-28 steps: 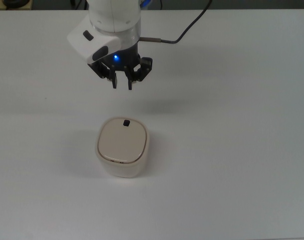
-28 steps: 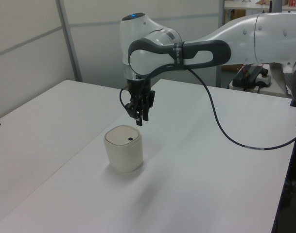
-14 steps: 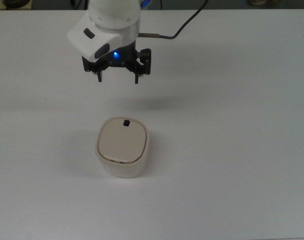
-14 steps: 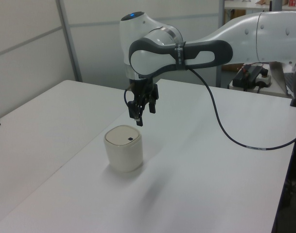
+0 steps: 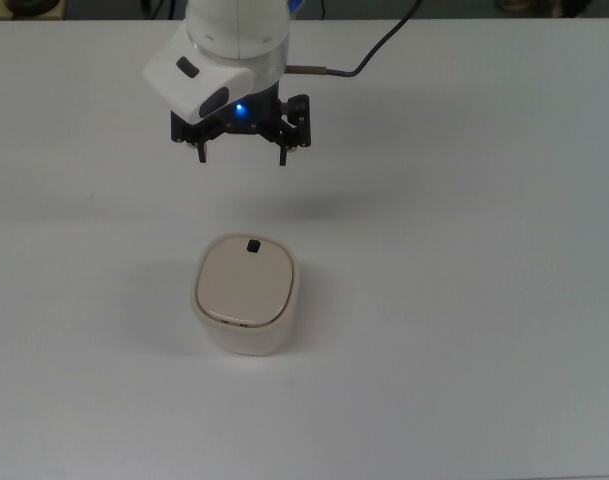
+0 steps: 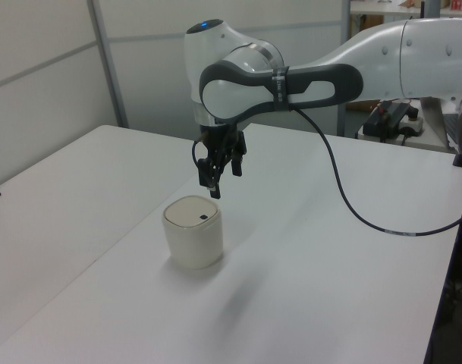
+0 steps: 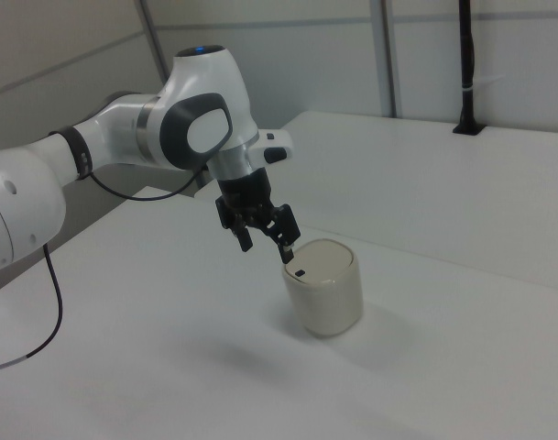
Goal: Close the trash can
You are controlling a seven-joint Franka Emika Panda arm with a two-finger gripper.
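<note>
The cream trash can stands upright on the white table, its flat lid lying level on the rim with the small black tab at the far edge in the top view. It also shows as the trash can in the left view and the trash can in the right view. My gripper hangs open above the table, behind the can in the top view, fingers spread wide and holding nothing. The gripper hovers just above and beyond the lid; in the right view the gripper is at the can's upper left.
A black cable runs from the wrist toward the table's far edge. In the left view the cable drapes over the white table on the left view's right. Wall panels stand behind.
The fingers spread from nearly shut to wide open, and the gripper rose slightly. The trash can has not moved.
</note>
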